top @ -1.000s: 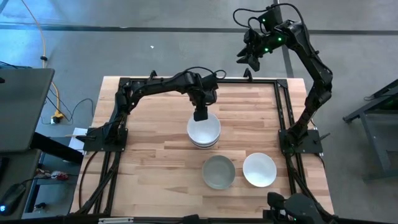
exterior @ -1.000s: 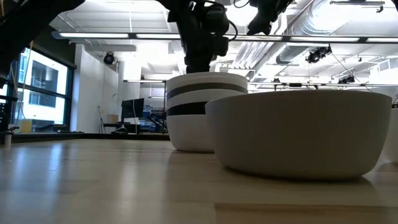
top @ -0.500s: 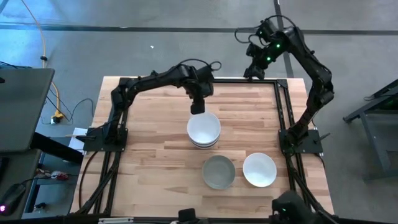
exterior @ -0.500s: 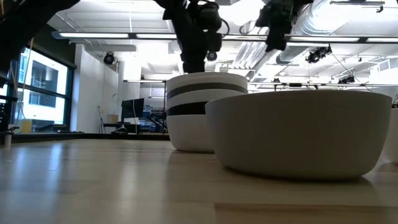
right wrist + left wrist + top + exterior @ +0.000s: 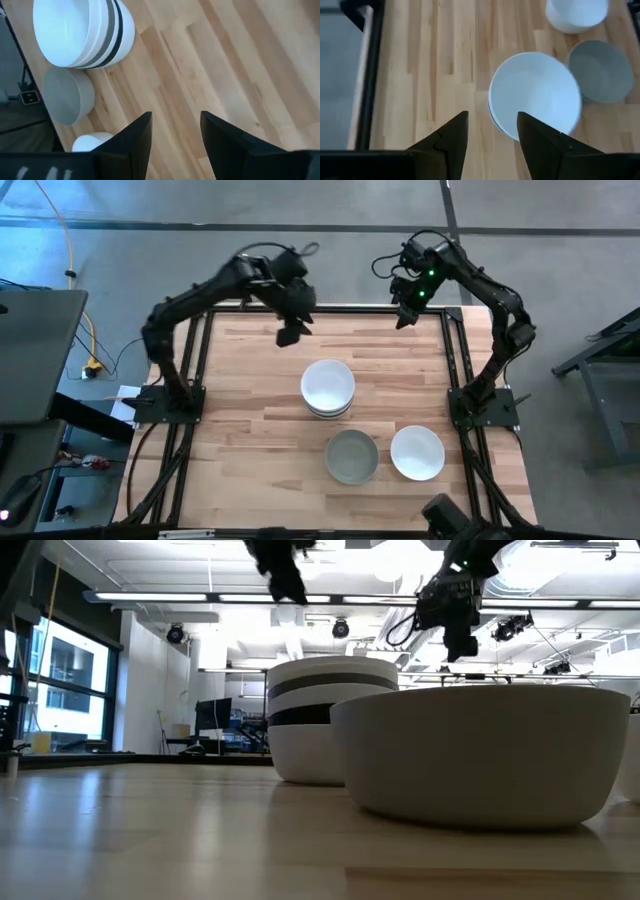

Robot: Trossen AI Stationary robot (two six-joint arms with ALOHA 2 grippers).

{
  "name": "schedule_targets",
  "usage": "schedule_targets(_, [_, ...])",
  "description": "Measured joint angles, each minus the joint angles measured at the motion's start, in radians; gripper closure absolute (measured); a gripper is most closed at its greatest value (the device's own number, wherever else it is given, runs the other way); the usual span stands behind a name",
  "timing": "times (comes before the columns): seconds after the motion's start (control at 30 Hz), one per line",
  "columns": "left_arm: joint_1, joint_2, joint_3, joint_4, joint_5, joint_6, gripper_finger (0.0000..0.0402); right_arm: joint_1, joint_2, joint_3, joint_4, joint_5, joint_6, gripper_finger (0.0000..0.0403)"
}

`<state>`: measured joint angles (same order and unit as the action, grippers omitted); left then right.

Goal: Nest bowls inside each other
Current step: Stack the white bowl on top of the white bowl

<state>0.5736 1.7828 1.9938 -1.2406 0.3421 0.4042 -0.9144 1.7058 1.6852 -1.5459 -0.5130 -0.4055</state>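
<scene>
bare table (image 5: 240, 410) left, bowl stack (image 5: 327, 387), grey bowl (image 5: 352, 456) (close together) block centre

In the low view, the grey bowl (image 5: 480, 755) hides the right side of the stack of bowls (image 5: 320, 720), and the single white bowl is cut off by the picture's edge. How many bowls are nested in the stack cannot be counted from above, since only the top white one is seen there. In the right wrist view, the single white bowl (image 5: 92, 142) is largely hidden behind a finger (image 5: 127, 145).
</scene>
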Motion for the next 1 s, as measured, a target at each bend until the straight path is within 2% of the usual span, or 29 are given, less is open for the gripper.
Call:
schedule_targets(0.23, [0.020, -0.151, 0.000, -0.084, 0.012, 0.018, 0.0243, 0.103, 0.001, 0.000, 0.029, 0.161, 0.022, 0.0244])
schedule_targets(0.4, [0.030, -0.234, 0.000, -0.108, 0.015, 0.027, 0.0243, 0.144, 0.007, 0.000, 0.078, 0.181, -0.121, 0.0244])
schedule_targets(0.5, [0.029, -0.271, 0.000, -0.135, 0.019, 0.060, 0.0243, 0.174, 0.007, 0.001, 0.051, 0.314, -0.144, 0.0244])
schedule_targets(0.6, [0.029, -0.293, 0.000, -0.154, 0.026, 0.088, 0.0243, 0.203, 0.007, 0.001, -0.013, 0.443, -0.089, 0.0244])
schedule_targets(0.77, [0.049, -0.305, 0.000, -0.177, 0.033, 0.124, 0.0243, 0.256, -0.010, 0.001, -0.023, 0.453, 0.024, 0.0244])
schedule_targets(1.0, [0.096, -0.305, -0.001, -0.188, 0.046, 0.152, 0.0243, 0.404, -0.050, 0.002, -0.025, 0.468, 0.099, 0.0244])
